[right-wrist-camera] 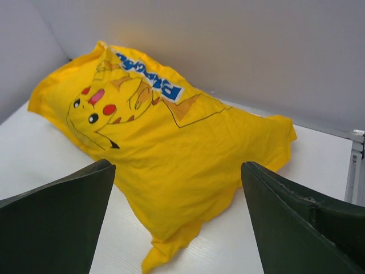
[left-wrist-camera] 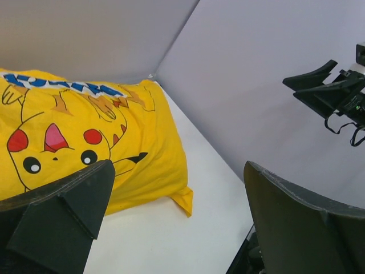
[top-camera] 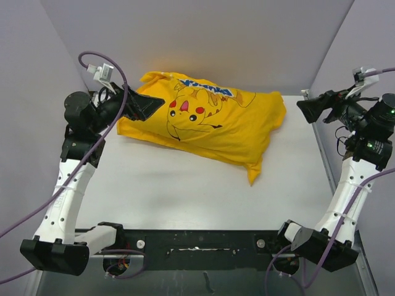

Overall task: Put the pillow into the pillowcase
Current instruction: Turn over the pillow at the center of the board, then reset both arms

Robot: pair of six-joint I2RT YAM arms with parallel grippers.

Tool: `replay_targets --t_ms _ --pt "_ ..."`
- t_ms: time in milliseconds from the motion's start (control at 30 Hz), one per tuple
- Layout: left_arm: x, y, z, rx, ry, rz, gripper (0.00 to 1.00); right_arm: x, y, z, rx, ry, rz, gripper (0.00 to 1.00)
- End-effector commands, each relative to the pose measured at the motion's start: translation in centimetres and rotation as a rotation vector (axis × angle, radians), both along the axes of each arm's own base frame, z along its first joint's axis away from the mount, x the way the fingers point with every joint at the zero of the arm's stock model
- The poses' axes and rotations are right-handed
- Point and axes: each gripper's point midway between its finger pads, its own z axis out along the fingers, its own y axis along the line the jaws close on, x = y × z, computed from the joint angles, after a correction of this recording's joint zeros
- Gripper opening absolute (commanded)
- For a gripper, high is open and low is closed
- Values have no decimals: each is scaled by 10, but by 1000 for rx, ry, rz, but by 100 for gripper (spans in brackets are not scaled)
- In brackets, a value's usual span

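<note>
pillowcase: yellow matt printed cloth, wrinkled | table: smooth white | gripper: matt black plastic

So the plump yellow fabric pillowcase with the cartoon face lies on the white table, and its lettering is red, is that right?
Not quite: the lettering on the plump yellow fabric pillowcase is blue with white edges, not red, as the right wrist view shows. It does lie on the white table.
</note>
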Motion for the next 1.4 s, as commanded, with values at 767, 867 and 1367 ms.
replay_targets --t_ms 767,867,1367 --pt "-45 11 30 114 -107 -27 98 -4 -8 59 171 -12 -196 98" --pt "-44 12 30 115 -108 -26 98 -5 -10 60 158 -19 -204 98" --pt "-42 19 28 114 -99 -23 98 -10 -12 64 141 -35 -213 98"
